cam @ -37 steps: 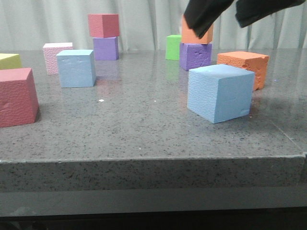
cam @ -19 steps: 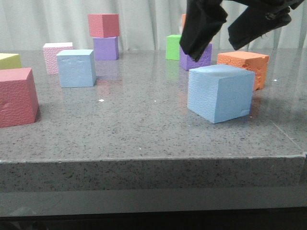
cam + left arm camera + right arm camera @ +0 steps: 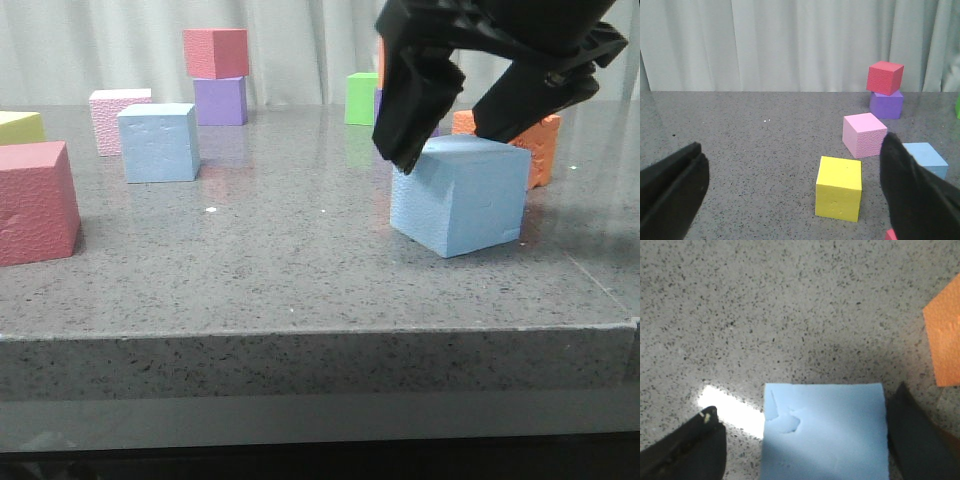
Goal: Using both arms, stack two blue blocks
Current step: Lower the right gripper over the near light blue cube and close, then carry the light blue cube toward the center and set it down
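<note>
near blue block (image 3: 459,196) — on the table (image 3: 300,260), directly beneath the right gripper (image 3: 470,110) | jaws spread wide, straddling its top, holding nothing | orange cube (image 3: 540,140) just behind it, close to one finger | far blue block (image 3: 158,142) well to its left | left gripper (image 3: 790,190) open, empty

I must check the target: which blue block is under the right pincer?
The near blue block, beside the orange block; the right pincer straddles it, open.
</note>
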You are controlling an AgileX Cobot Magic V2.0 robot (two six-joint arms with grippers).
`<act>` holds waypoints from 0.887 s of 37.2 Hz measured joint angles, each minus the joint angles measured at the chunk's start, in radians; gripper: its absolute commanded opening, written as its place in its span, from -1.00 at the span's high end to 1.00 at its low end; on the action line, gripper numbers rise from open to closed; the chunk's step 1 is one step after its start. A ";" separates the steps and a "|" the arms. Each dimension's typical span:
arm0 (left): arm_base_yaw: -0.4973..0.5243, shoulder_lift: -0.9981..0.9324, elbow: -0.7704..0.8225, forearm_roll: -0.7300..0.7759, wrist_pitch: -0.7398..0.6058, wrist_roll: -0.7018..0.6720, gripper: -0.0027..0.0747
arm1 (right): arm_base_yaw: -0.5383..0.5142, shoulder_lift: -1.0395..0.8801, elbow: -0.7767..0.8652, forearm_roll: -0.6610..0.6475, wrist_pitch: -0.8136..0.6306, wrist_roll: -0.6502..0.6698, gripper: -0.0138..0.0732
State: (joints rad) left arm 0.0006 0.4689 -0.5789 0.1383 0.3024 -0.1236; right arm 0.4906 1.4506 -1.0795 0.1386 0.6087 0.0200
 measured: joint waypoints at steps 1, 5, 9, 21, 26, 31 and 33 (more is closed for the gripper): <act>0.000 0.000 0.000 0.000 0.000 0.000 -0.81 | 0.000 0.006 0.000 0.000 0.001 0.000 -0.80; 0.000 0.000 0.000 0.000 0.000 0.000 -0.81 | 0.000 0.031 0.000 0.000 0.002 0.000 -0.77; 0.000 0.000 0.000 0.000 0.000 0.000 -0.81 | 0.000 0.039 0.000 0.000 0.004 0.000 -0.46; 0.000 0.000 0.000 0.000 -0.002 0.000 -0.81 | 0.000 0.020 0.000 -0.002 0.006 0.000 -0.04; 0.000 0.000 0.000 0.000 -0.002 0.000 -0.81 | 0.028 -0.019 0.000 -0.004 -0.012 0.000 -0.04; 0.000 0.000 0.000 0.000 -0.002 0.000 -0.81 | 0.112 -0.023 -0.012 -0.004 -0.047 0.000 -0.04; 0.000 0.000 0.000 0.000 -0.002 0.000 -0.81 | 0.146 -0.021 -0.015 -0.004 -0.065 0.000 -0.04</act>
State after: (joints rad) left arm 0.0006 0.4689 -0.5789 0.1383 0.3003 -0.1236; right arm 0.6370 1.4300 -1.0948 0.1349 0.5441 0.0200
